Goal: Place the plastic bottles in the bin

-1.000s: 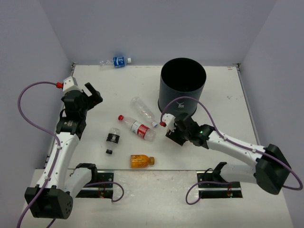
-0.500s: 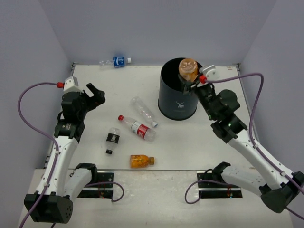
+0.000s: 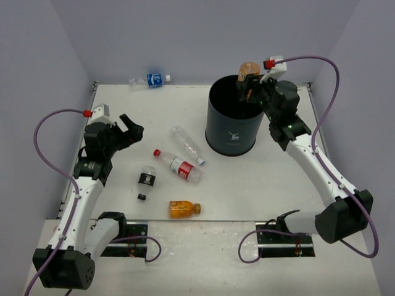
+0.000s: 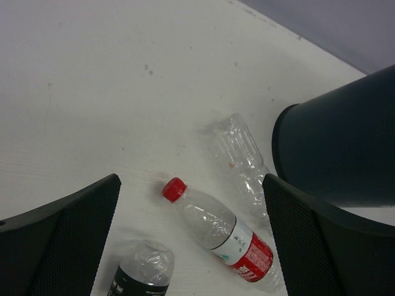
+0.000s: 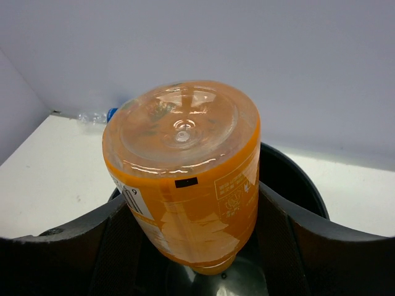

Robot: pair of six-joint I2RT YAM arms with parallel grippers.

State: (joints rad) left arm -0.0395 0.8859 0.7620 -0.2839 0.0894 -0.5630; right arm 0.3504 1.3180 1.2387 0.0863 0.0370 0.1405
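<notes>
Nearest to us, close to the near edge of the tabletop (image 3: 290, 185), the lying orange bottle (image 3: 184, 209) rests on its side, well apart from both tools. A little farther in we see the black-labelled bottle (image 3: 145, 182), also on its side. Just to its right is the red-capped bottle (image 3: 178, 166), slanted with its cap toward the far left. Beyond that the clear unlabelled bottle (image 3: 187, 144) lies at a similar slant, its right end near the red-capped bottle's labelled end and just beside the foot of the bin (image 3: 231, 126). The left tool (image 3: 132, 128) hangs above the tabletop to the left of these three with its jaws spread wide. In its wrist view the red-capped bottle lies on the tabletop below, framed between its fingers (image 4: 62, 240) and apart from them. The bin stands upright on the far right part of the tabletop, its white deer logo facing us. Over the far side of its mouth the right tool (image 3: 253, 85) is clamped on the sides of the held orange bottle (image 5: 185, 179). That bottle is upside down, its base toward the wrist camera and its neck pointing down into the dark opening. We cannot tell whether it touches the rim. Farthest of all, the blue-labelled bottle (image 3: 150, 79) lies at the tabletop's far edge by the back wall, well away from either tool.
</notes>
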